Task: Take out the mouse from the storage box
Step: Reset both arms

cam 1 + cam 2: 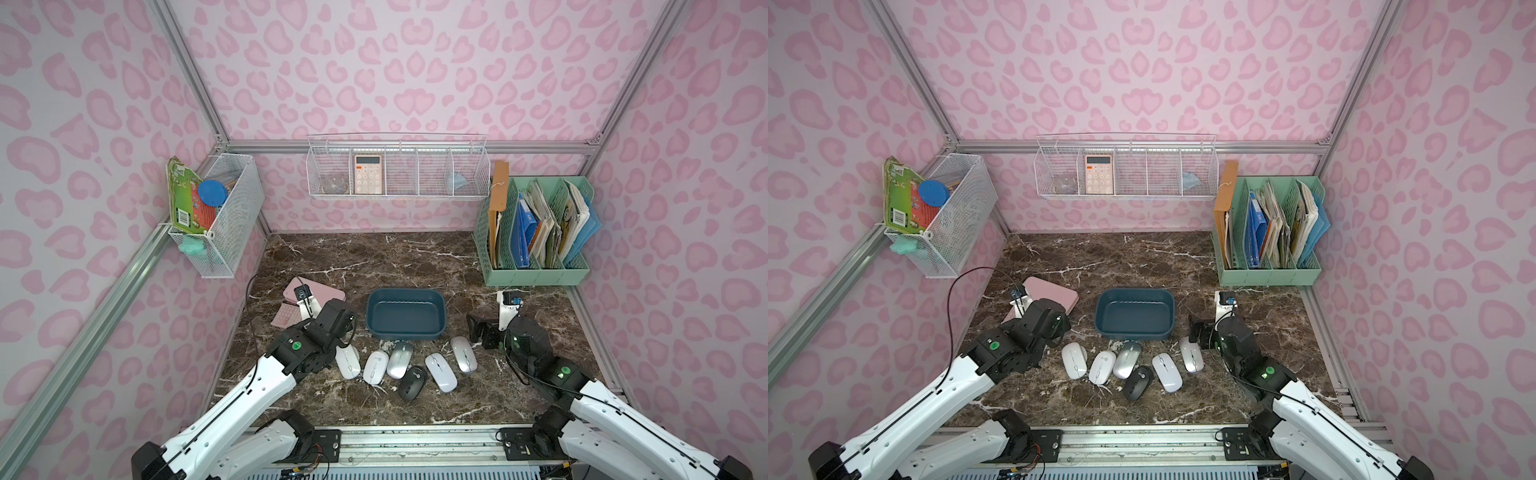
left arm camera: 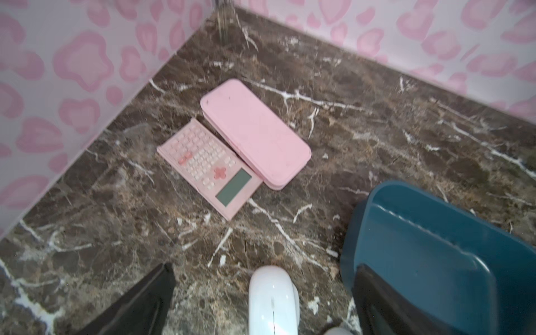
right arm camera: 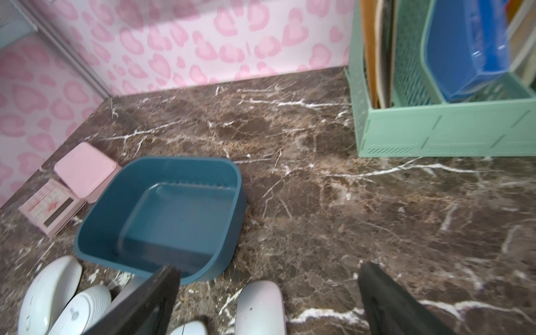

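Observation:
The dark blue storage box [image 1: 405, 313] [image 1: 1133, 313] stands mid-table with nothing inside it. Several mice lie in a row on the marble in front of it. My left gripper [image 2: 264, 268] [image 1: 343, 337] is open and hangs high above the table near the leftmost white mouse [image 2: 272, 301] [image 1: 347, 361]. My right gripper [image 3: 269, 268] [image 1: 482, 330] is open too, hanging high above the table near the rightmost silver mouse [image 3: 259, 307] [image 1: 463, 354] without touching it. Between these lie white, silver and black mice, among them the black mouse [image 1: 412, 383].
A pink calculator [image 2: 208, 168] and flat pink case [image 2: 255, 133] lie left of the box. A green file rack [image 1: 536, 232] stands at the back right. White wire baskets [image 1: 397, 166] hang on the back and left walls.

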Controlling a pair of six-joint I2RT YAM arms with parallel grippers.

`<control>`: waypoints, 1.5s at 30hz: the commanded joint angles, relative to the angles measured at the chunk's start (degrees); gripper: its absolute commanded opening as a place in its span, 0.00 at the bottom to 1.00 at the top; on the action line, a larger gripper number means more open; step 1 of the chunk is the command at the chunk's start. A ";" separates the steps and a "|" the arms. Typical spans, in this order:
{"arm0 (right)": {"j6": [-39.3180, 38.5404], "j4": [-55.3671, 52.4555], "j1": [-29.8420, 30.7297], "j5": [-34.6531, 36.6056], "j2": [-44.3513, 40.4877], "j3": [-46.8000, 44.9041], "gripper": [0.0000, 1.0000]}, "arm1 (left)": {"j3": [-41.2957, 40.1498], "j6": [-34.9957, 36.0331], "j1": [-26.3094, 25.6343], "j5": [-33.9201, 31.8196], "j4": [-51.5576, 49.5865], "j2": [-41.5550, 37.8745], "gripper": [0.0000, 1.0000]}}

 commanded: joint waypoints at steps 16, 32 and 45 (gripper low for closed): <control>-11.93 18.90 -7.99 15.03 -0.42 -6.01 0.99 | -18.35 32.77 20.78 -0.57 51.93 9.09 0.99; -21.76 44.03 -21.19 16.22 16.21 -14.11 0.99 | -28.20 41.34 35.82 28.61 84.60 23.83 0.99; -32.34 80.24 -27.00 7.34 38.12 -18.37 0.99 | -22.84 38.92 42.69 38.26 86.13 36.03 1.00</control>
